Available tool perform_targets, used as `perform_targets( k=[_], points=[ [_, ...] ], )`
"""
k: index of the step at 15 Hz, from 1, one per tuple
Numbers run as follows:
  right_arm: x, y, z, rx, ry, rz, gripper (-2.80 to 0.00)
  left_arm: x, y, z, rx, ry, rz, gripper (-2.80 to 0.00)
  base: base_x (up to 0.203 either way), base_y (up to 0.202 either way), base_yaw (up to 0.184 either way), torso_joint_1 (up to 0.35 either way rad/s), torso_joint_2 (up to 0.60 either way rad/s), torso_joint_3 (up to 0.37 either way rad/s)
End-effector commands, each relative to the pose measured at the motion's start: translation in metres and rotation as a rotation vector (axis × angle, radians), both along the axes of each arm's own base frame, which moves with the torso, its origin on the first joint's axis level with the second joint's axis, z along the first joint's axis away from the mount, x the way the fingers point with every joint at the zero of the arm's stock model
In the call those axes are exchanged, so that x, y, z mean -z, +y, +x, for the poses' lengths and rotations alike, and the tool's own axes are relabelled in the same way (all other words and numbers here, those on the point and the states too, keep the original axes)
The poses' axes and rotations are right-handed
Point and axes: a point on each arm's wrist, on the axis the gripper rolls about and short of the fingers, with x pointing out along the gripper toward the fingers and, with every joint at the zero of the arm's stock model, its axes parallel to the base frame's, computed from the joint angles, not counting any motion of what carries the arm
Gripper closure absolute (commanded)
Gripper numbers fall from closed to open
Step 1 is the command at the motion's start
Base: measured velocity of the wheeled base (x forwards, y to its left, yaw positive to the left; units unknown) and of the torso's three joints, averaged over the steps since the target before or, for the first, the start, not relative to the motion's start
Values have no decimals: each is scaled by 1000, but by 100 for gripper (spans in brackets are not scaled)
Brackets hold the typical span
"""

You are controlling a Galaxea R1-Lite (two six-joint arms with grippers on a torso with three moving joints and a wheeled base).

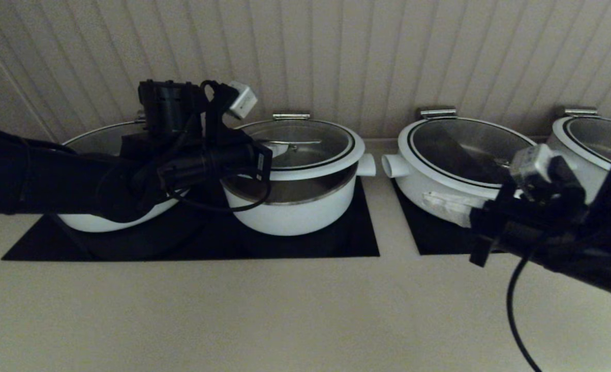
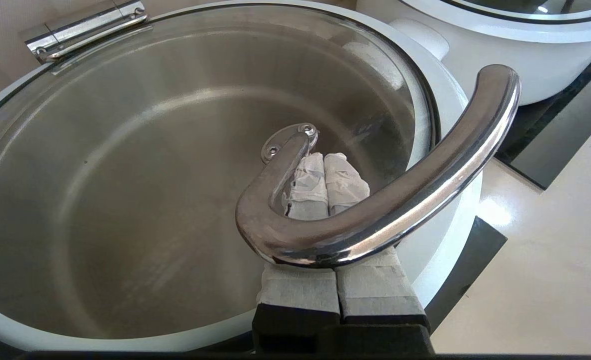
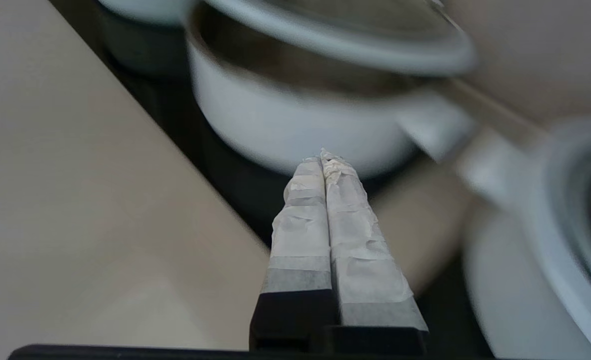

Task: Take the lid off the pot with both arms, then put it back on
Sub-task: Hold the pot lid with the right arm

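Note:
The lid (image 1: 305,142), glass with a broad white rim, is raised and tilted over the white pot (image 1: 295,209); a gap at the front shows the pot's steel inner wall. My left gripper (image 2: 324,157) is shut, and its taped fingers lie under the lid's curved steel handle (image 2: 425,185), which rests across them. In the head view the left gripper (image 1: 264,157) reaches in from the left. My right gripper (image 1: 429,200) is shut and empty, low and to the right of the pot, and points at it. The right wrist view shows the right gripper (image 3: 324,156), the pot (image 3: 295,130) and the lid (image 3: 335,35).
A wider white pot (image 1: 109,217) sits left of the task pot, partly behind my left arm. Two more lidded white pots (image 1: 460,155) (image 1: 590,139) stand to the right. Black mats (image 1: 310,245) lie under the pots. A ribbed wall stands close behind them, and beige counter (image 1: 233,320) lies in front.

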Motion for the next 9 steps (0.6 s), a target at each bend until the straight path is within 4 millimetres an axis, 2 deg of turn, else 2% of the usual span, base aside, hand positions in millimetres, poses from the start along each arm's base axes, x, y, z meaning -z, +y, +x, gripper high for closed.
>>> perform_targets(
  k=[1,4,9],
  points=[
    [21,30,32,-63,34,14,0,1,0,0,1,0,-1,0,0,0,0,0,0,0],
    [30,49,42,-107,5,35,0,2,0,1,1,3,-1,0,0,0,0,0,0,0],
    [34,66,53,-140,2,39,0,2,0,2,-1,6,-3,0,0,0,0,0,0,0]
  ],
)
